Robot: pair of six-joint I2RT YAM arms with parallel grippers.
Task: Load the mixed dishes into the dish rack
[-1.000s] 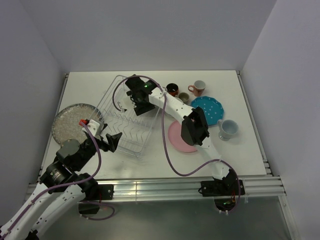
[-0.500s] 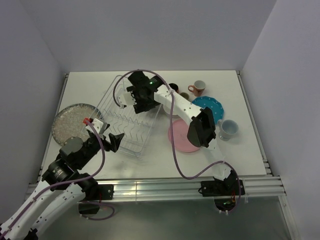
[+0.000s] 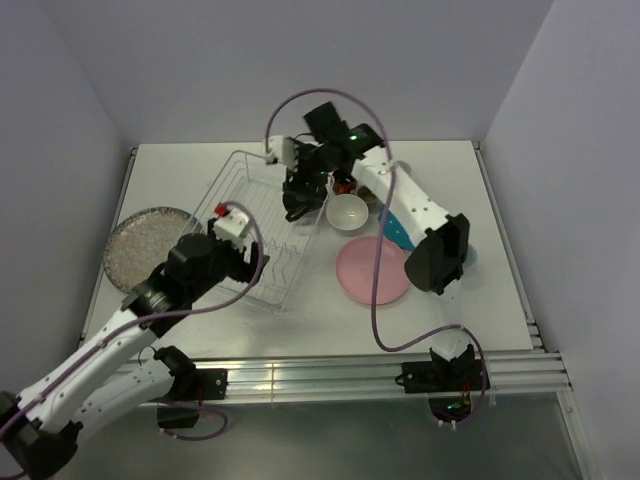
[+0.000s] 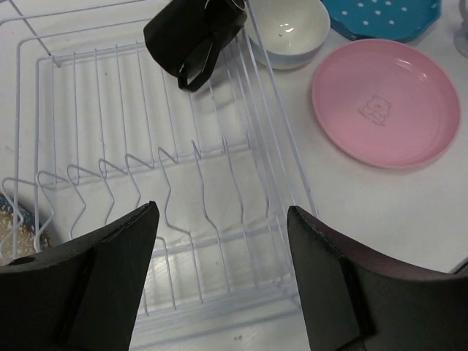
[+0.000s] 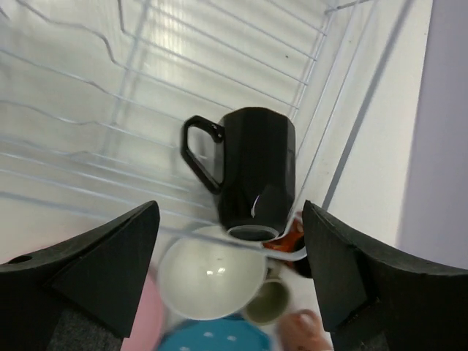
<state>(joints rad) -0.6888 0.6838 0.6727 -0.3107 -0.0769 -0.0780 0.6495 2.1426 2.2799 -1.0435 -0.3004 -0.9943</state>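
The dish rack (image 3: 285,250) is sitting on the table (image 3: 170,175) and is already holding the black mug (image 5: 256,164), which is lying inside it at its far right corner, close against the wire wall. The mug seems to be tipped onto its side, with its base facing out of the rack and its handle pointing along the rack's floor. The right fingers (image 5: 102,270) are hovering above that corner, spread wide on either side of the mug and clear of it, gripping nothing. The left fingers (image 4: 102,285) are hanging over the rack's near end above the rows of upright prongs, also spread wide with only bare wire between them. Just outside the rack's far right corner the white bowl (image 4: 289,25) is standing upright, and a small grey-beige mug (image 5: 268,300) is standing just beyond it. The pink plate (image 4: 384,102) is lying flat on the table to the right of the rack, apart from it, and the teal dotted plate (image 4: 387,13) is lying beyond that. The grey speckled plate (image 3: 135,245) is lying just beside the rack's left side.
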